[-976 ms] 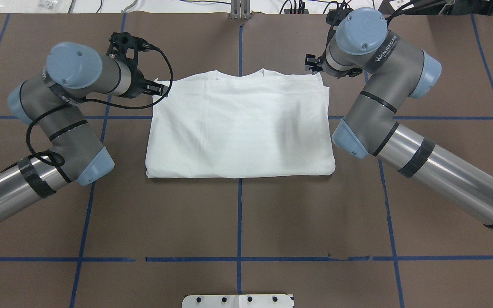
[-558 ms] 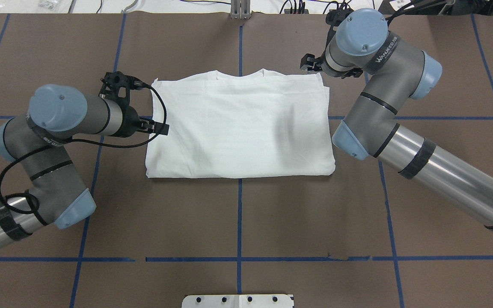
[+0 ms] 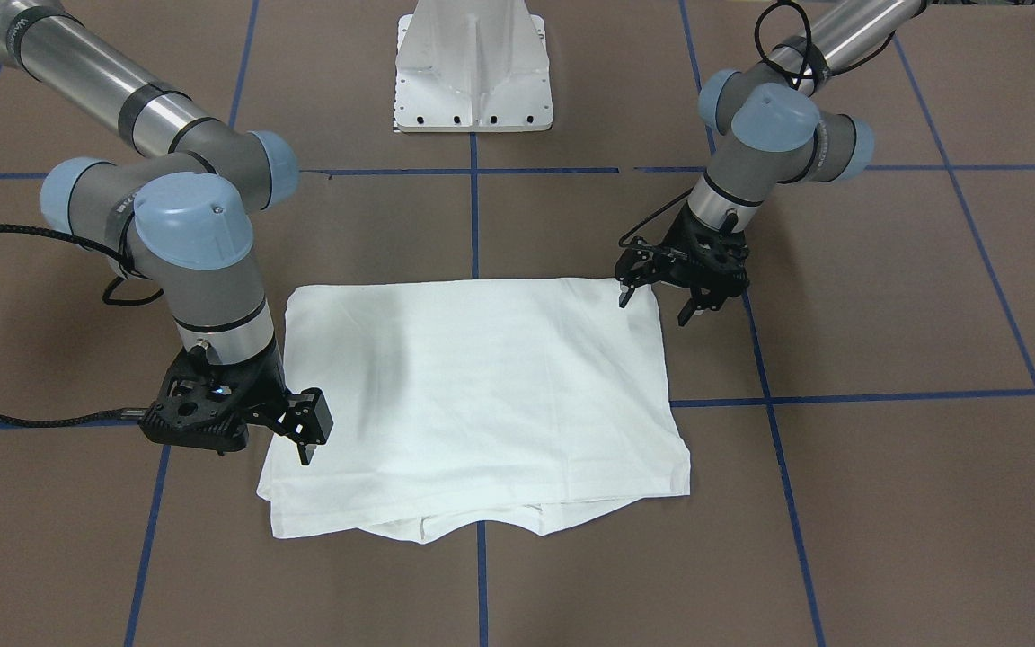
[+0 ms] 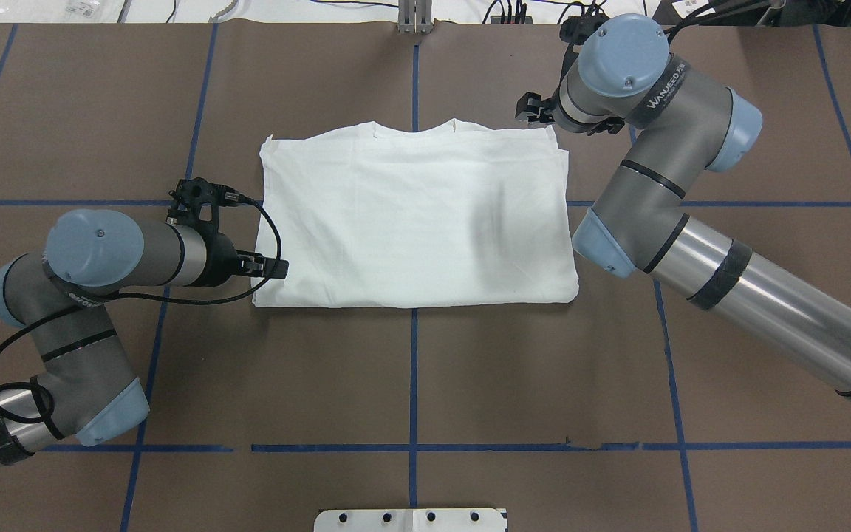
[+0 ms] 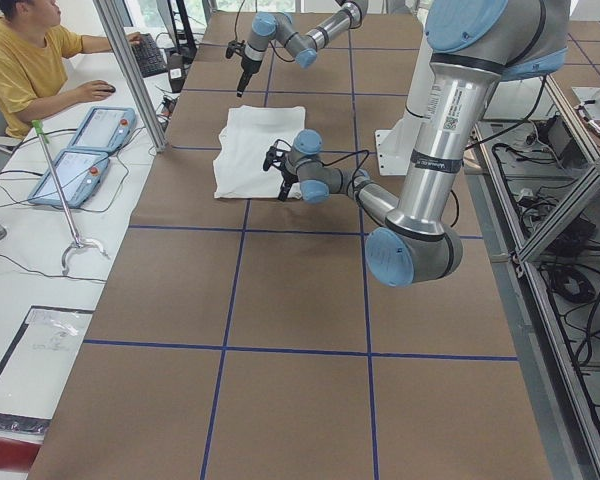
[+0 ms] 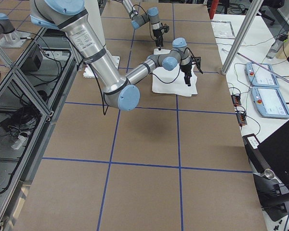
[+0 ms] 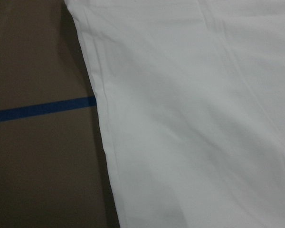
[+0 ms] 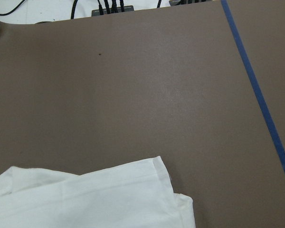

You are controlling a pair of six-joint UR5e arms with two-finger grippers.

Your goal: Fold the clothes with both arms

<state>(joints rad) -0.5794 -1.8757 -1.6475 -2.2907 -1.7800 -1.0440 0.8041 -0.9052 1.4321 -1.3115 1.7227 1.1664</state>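
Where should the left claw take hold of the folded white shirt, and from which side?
The shirt lies flat in stacked layers, so only edges offer purchase. I'd pinch its near-left corner, coming in low from the robot's left; the open left claw hangs at that edge.

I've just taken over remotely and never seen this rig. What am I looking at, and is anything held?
Two grey robot arms work at a brown table marked with blue tape. One picture looks down from behind the robot, one faces it from across the table, two look along the table from its ends, and two come from cameras on the wrists. A folded white shirt lies flat in the middle. The left gripper is at the shirt's left edge, near the robot-side corner; the right gripper is at the far right corner. Both pairs of jaws look open, and nothing is held.
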